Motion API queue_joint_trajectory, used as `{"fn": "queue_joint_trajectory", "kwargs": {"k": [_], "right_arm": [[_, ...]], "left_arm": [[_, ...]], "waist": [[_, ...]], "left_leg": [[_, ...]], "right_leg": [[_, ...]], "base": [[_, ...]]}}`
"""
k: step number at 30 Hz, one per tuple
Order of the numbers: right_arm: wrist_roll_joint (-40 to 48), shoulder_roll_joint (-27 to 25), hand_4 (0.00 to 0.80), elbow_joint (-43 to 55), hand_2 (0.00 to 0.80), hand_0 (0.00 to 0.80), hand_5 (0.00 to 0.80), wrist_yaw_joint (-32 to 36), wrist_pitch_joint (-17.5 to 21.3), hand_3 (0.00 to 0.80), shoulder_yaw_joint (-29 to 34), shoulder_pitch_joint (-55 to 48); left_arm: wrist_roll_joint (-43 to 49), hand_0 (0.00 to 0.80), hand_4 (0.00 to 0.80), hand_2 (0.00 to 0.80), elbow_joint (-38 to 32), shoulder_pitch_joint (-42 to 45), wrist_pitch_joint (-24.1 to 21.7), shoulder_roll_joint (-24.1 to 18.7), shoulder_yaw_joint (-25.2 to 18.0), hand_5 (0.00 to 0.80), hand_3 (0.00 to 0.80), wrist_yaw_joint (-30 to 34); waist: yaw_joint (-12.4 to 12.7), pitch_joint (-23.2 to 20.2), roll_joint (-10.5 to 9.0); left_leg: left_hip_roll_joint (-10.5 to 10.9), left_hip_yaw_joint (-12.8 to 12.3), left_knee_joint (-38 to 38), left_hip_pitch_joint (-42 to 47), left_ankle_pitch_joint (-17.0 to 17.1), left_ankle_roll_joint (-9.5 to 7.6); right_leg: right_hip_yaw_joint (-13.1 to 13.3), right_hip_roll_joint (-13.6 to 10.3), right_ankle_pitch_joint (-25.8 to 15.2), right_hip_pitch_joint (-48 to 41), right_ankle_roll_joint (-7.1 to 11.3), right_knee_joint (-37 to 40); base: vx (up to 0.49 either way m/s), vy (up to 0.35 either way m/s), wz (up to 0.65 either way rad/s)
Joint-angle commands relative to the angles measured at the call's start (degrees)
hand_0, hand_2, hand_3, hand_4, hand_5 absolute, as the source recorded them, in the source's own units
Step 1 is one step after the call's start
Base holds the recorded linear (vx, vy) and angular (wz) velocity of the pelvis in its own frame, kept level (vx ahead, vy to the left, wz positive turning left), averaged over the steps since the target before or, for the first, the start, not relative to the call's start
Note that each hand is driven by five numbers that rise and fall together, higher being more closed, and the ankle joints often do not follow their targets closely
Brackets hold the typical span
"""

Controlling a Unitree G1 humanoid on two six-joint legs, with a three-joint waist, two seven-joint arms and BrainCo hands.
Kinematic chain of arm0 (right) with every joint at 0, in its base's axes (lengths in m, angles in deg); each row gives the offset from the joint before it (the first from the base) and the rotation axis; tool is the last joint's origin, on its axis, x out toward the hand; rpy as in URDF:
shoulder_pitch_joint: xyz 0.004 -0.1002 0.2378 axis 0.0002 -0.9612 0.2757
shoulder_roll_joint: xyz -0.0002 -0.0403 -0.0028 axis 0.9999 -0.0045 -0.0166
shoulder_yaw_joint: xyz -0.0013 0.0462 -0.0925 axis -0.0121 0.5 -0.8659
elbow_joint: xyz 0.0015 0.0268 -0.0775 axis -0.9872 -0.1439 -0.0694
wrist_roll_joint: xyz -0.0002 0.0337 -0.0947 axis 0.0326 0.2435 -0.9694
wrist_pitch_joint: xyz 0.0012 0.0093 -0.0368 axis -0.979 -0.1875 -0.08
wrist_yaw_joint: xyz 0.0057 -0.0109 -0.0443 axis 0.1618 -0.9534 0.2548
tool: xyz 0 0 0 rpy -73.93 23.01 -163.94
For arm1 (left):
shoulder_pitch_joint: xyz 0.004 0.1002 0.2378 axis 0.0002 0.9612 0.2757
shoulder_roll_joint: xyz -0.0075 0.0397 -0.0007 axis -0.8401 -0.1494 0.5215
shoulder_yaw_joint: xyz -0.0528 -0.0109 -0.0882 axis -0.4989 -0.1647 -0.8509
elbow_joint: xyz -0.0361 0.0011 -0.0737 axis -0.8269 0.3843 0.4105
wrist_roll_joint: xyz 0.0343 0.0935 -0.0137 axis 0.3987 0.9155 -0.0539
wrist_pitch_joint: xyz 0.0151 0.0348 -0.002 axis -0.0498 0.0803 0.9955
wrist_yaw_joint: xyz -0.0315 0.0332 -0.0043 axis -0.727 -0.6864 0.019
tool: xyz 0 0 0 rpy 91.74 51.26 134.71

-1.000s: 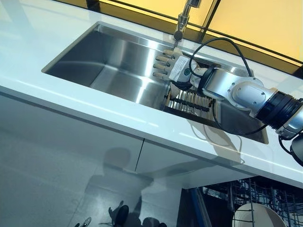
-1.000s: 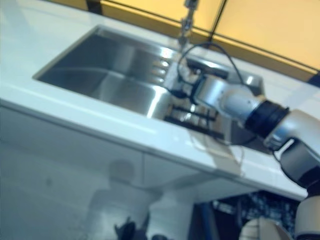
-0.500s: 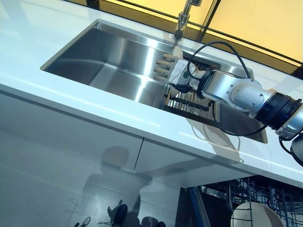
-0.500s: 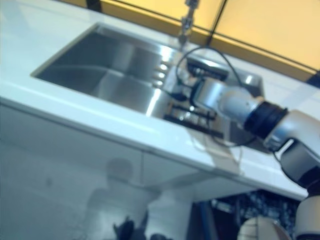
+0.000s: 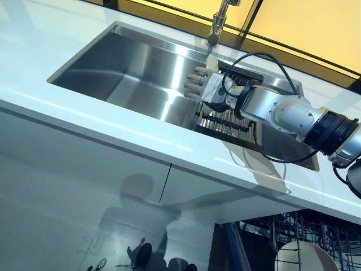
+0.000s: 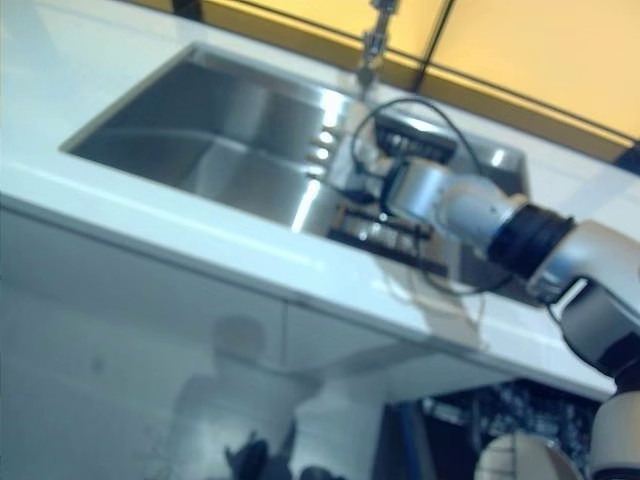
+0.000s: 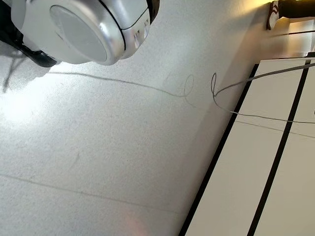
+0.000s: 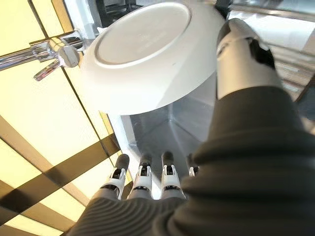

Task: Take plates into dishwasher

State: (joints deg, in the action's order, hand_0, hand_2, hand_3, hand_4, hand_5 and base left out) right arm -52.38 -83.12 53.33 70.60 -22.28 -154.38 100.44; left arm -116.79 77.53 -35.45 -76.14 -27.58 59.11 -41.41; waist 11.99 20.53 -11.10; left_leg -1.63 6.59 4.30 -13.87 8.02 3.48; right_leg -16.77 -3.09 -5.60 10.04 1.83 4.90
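stainless sink set in a white counter, tap at the back rim. right hand is reached into the sink over the dark rack at its right end. right wrist view shows a white plate standing on edge just beyond the hand, underside facing the palm, thumb up against the plate's rim on one side, fingers straight and spread on the other side, not touching it. so the hand is open and nothing is gripped yet; plate sits in the gap between thumb and fingers, in the rack.

the relation that matters: plate is upright, its face roughly parallel to the palm, so the rim runs across the grip line. i'd judge the next move is to push in slightly and close fingers onto the rim opposite the thumb, then lift straight up out of the rack slots.

left hand shows in no view; left wrist view has floor, white panels and a silver robot part. right hand is clearly the one to use.

dishwasher is open below the counter at lower right, one plate in it already racked. carry path is up, out over the counter edge, then down right.
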Motion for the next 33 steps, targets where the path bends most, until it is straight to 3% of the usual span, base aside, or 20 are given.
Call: {"fn": "queue_joint_trajectory", "kwargs": {"k": [1, 22, 33], "right_arm": [[-1.9, -2.4, 0.0, -0.4, 0.0, 0.0, 0.0, 0.5, -1.8, 0.0, -2.8, 8.6], [-6.7, -2.5, 0.0, -4.0, 0.0, 0.0, 0.0, 4.3, -3.1, 0.0, -5.2, 9.6], [-8.5, -3.4, 0.0, -9.0, 0.0, 0.0, 0.0, 4.3, -5.0, 0.0, -6.0, 11.5]], "left_arm": [[-2.1, 0.0, 0.0, 0.0, -0.6, -0.1, -0.5, -1.3, -2.9, 0.0, 0.0, -0.3], [-3.2, 0.0, 0.0, 0.0, -1.9, 1.0, 0.4, -2.4, -2.7, 0.0, 0.0, -0.2], [-4.8, 0.0, 0.0, 0.0, -2.9, 2.1, 1.6, -5.4, -3.1, 0.0, 0.0, -0.2]], "waist": [[1.6, 2.3, -2.49], [2.9, 5.7, -2.02], [3.2, 6.6, -3.58]], "left_leg": [[0.6, -2.9, 0.7, -0.1, -1.2, -1.01], [1.0, -2.3, 0.7, -1.7, -0.3, -1.38], [0.7, -2.7, 0.7, -2.2, 0.1, -1.24]], "right_leg": [[-1.7, -4.4, -2.4, -0.9, 6.12, 0.1], [-2.2, -5.0, -3.3, 0.2, 6.5, 0.1], [-2.5, -4.8, -3.8, 0.6, 6.66, 0.1]], "base": [[0.0, 0.0, 0.0], [0.01, 0.003, 0.01], [0.007, -0.004, 0.02]]}}
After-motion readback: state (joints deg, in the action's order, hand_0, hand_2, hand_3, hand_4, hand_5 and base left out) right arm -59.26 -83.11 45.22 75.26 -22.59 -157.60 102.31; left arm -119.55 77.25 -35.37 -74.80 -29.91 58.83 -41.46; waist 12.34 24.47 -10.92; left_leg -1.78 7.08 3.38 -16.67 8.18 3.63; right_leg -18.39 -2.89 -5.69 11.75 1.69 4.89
